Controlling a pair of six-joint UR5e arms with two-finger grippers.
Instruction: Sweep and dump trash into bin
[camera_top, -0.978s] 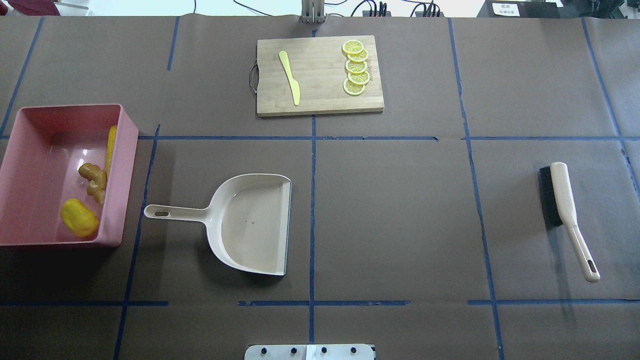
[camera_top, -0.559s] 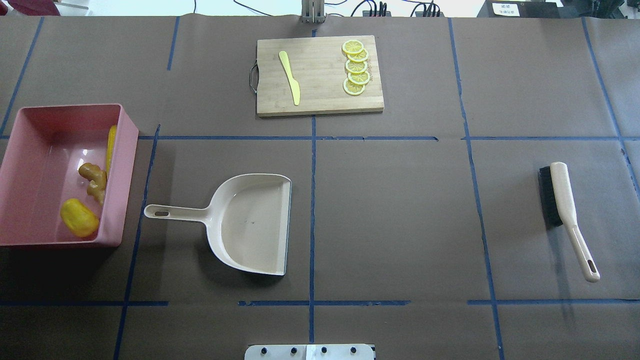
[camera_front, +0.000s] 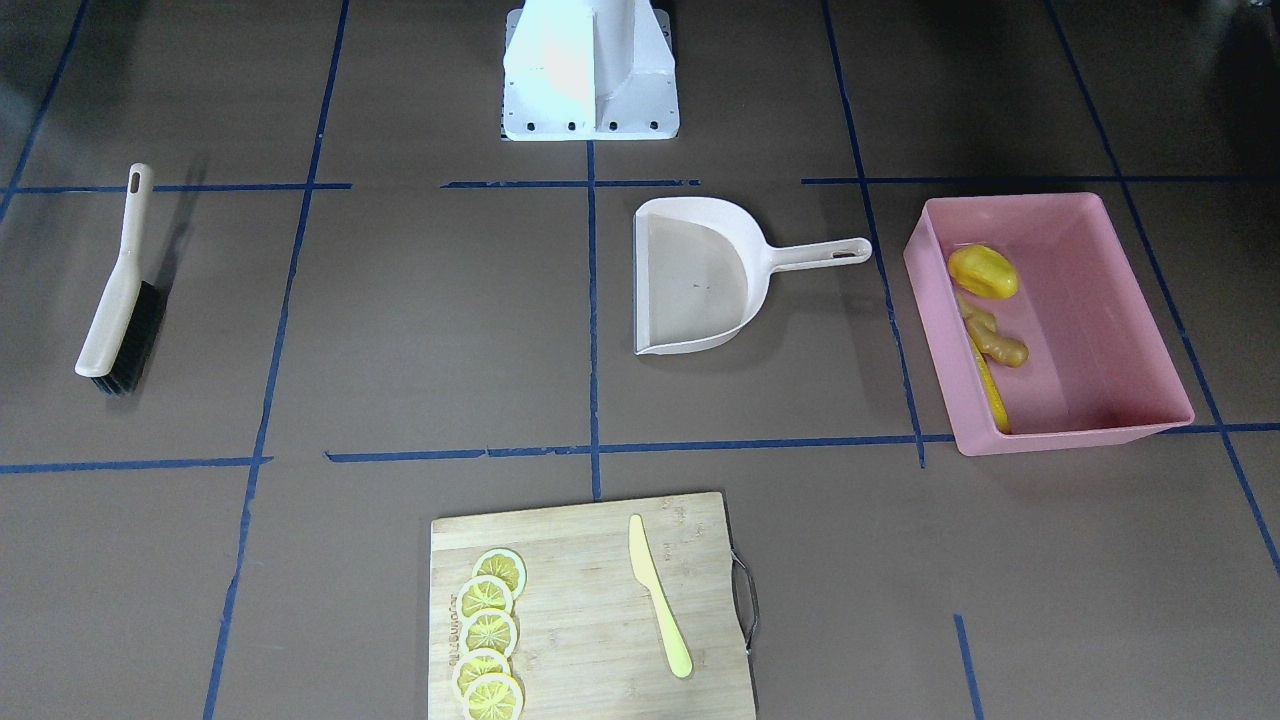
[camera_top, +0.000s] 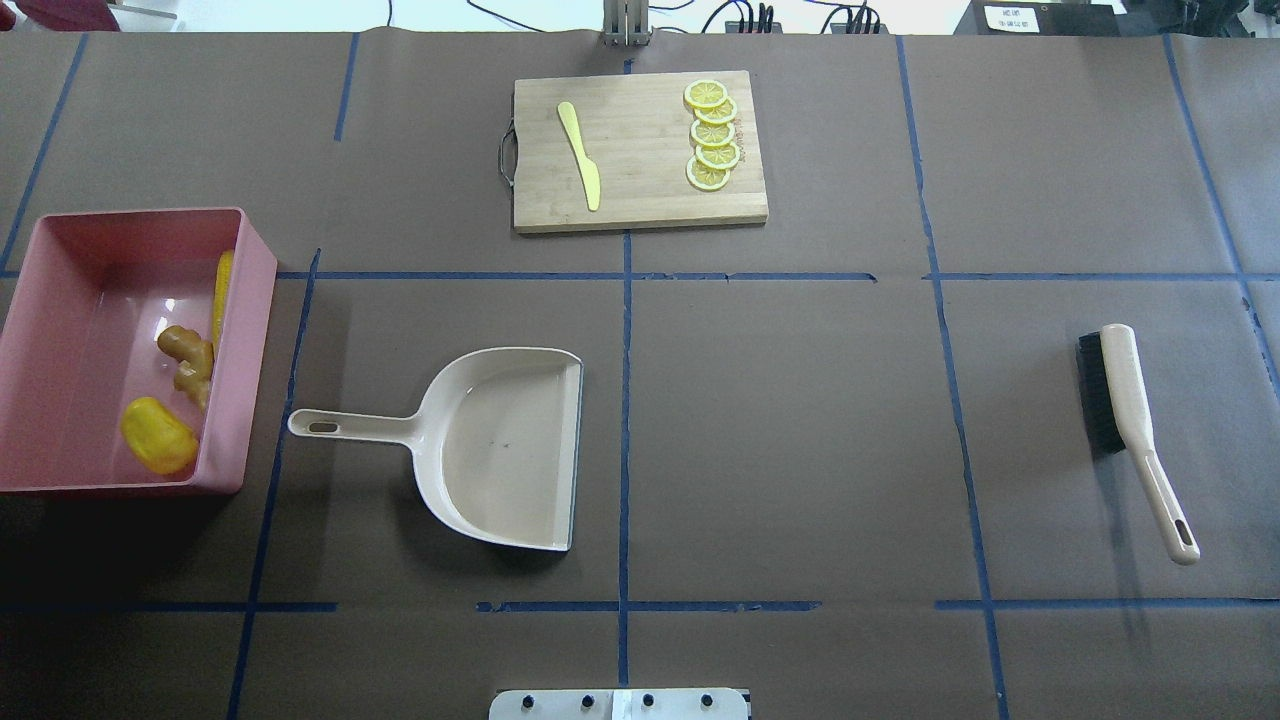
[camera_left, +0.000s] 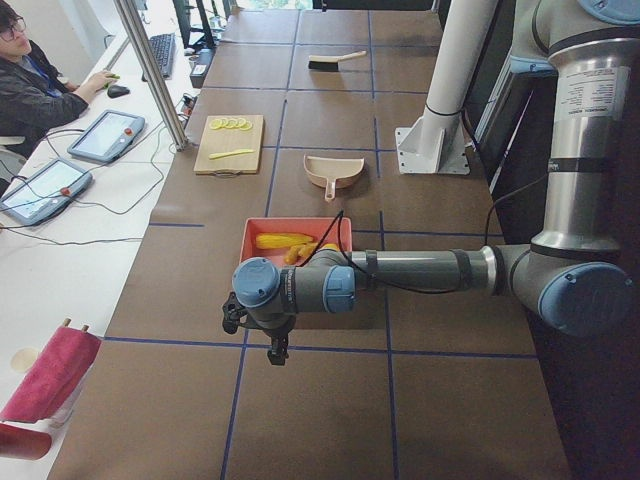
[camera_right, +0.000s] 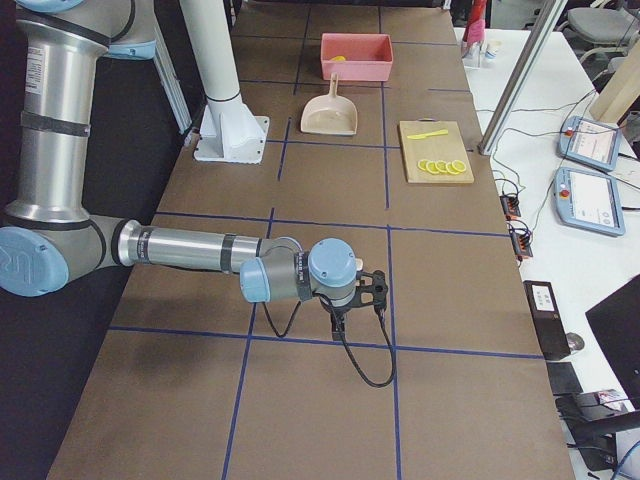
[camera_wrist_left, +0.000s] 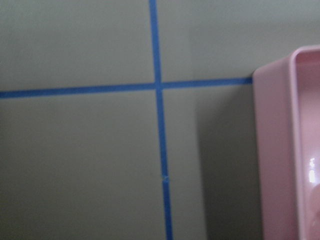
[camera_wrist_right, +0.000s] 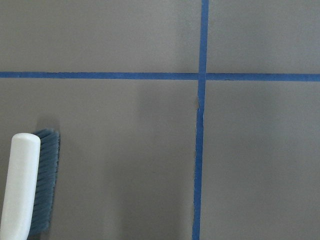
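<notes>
The pink bin (camera_top: 140, 213) stands at the table's left end. Inside it lie the trash pieces: a yellow corn cob (camera_top: 221, 290) along the right wall, a tan ginger root (camera_top: 188, 362) and a yellow lumpy piece (camera_top: 158, 435). The beige dustpan (camera_top: 500, 445) lies empty beside the bin, handle toward it. The brush (camera_top: 1130, 420) stands on its bristles at the right end. My left gripper (camera_left: 273, 345) shows only in the exterior left view, hanging past the bin's outer end; it is open. My right gripper (camera_right: 338, 320) shows only in the exterior right view, beyond the brush; it is open.
A wooden cutting board (camera_top: 640, 190) at the table's far edge carries several lemon slices (camera_top: 712, 135) and a pale yellow knife (camera_top: 580, 155). The robot's white base (camera_front: 590, 70) stands at the near edge. A seated person (camera_left: 35, 75) works at a side desk.
</notes>
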